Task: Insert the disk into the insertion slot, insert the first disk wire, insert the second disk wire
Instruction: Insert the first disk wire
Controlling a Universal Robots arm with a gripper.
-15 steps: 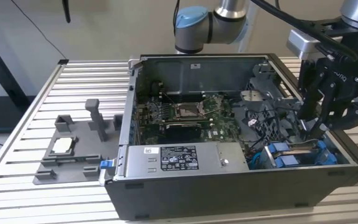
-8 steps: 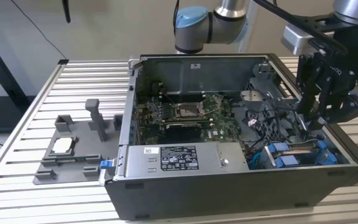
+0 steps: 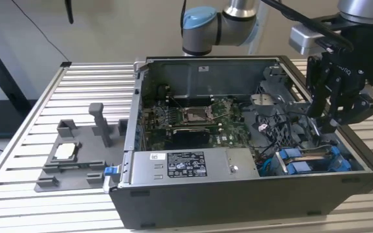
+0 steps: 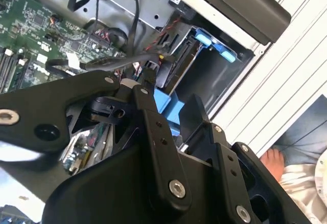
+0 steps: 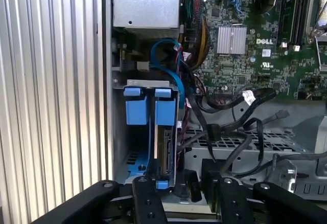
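The disk (image 5: 164, 147) stands on edge in the insertion slot (image 5: 134, 147), its blue end tabs (image 5: 149, 112) level with the dark cage. In the exterior view the disk (image 3: 308, 155) sits low in the case's near corner on the exterior view's right. My gripper (image 3: 326, 127) hangs just above that bay, open, with nothing between the fingers. In both wrist views the gripper (image 5: 181, 179) (image 4: 166, 100) straddles the disk's near end. Two loose black disk wires lie beside the bay, one ending in a plug (image 5: 278, 115), one with a white tag (image 5: 246, 96).
The green motherboard (image 3: 199, 119) fills the case's middle, with the grey power-supply box (image 3: 186, 165) along the front wall. A blue cable (image 5: 168, 60) loops behind the bay. A grey fixture (image 3: 76, 155) lies on the slatted table (image 3: 18, 145). A person's foot (image 4: 271, 162) shows beyond the table edge.
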